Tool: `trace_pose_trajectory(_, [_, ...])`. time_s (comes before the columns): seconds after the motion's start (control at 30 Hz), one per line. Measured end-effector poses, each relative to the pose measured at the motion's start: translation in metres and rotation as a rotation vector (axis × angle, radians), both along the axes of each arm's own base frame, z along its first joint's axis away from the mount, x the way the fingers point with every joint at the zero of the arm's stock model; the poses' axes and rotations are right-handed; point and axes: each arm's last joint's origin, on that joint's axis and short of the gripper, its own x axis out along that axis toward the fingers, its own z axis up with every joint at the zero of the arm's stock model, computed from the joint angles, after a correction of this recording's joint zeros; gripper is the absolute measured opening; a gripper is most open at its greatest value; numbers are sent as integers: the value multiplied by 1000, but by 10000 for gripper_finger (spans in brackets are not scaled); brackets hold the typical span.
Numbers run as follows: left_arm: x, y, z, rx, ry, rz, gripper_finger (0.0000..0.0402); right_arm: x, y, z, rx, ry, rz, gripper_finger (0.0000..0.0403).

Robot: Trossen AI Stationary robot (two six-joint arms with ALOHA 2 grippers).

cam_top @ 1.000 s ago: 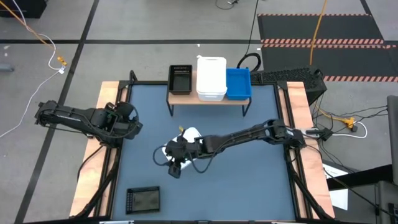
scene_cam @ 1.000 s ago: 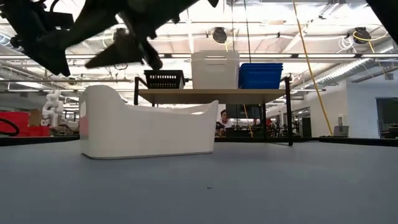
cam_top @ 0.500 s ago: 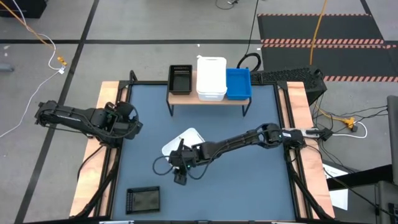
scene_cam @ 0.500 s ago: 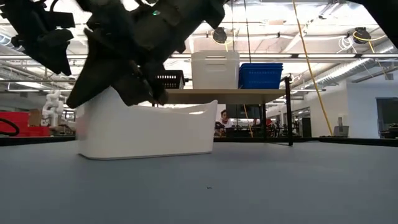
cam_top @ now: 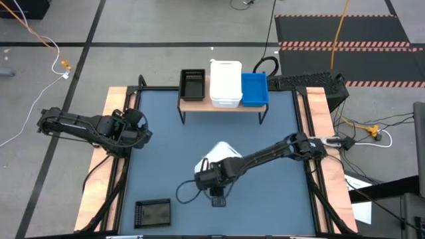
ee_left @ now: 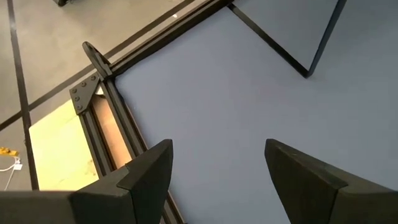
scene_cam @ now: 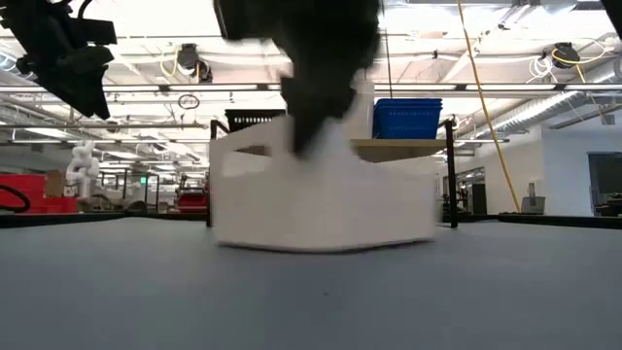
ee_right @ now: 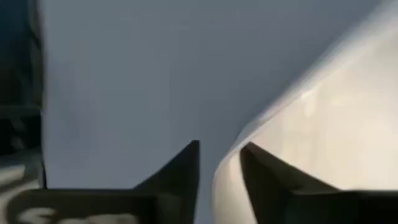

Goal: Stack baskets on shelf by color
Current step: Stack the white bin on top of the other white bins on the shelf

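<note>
A white basket [cam_top: 222, 152] sits on the dark mat in the middle of the table, large in the low view [scene_cam: 321, 199]. My right gripper [cam_top: 214, 171] [ee_right: 219, 149] is part open at its near side. The light-wood shelf [cam_top: 199, 99] at the far edge carries a black basket [cam_top: 192, 83], a taller stack of white baskets [cam_top: 226, 81] and a blue basket [cam_top: 255, 88]. Another black basket [cam_top: 153, 212] lies on the mat near the front left. My left gripper [ee_left: 219, 149] stands open over bare mat at the left edge [cam_top: 136, 129]. My right gripper straddles the white basket's side wall at its top rim [ee_right: 249, 127], one finger [ee_right: 264, 177] inside the basket and the other [ee_right: 180, 171] outside. The fingers come steeply from above. The basket's bottom appears to rest on the mat; blur hides more.
The shelf's thin black legs [ee_left: 311, 56] stand on the mat's far part. Wooden strips and black rails [cam_top: 312, 113] run along both sides of the table. Open mat lies between the white basket and the shelf.
My right gripper has tipped down over the white basket, its fingers have drawn closer together on the wall, and it has swung toward the table's right edge. The white basket has slid with it to the right and turned about on the mat.
</note>
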Motion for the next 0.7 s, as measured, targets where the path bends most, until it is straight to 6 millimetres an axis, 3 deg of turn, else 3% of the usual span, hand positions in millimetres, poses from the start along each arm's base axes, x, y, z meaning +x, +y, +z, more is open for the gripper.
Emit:
trace_pose_trajectory(0.1, [0,0,0,-3,-2,0,257,2,0,11,-4,-52,-50,156])
trace_pose_trajectory(0.3, [0,0,0,-6,-9,7,257,3,-6,-3,0,38,-222,186])
trace_pose_trajectory(0.5, [0,0,0,-5,-7,5,257,8,-20,2,21,30,-336,172])
trace_pose_trajectory(0.6, [0,0,0,-3,1,-1,257,5,-21,0,26,62,-242,147])
trace_pose_trajectory(0.7, [0,0,0,-2,4,-3,257,-2,-15,-1,78,109,-38,106])
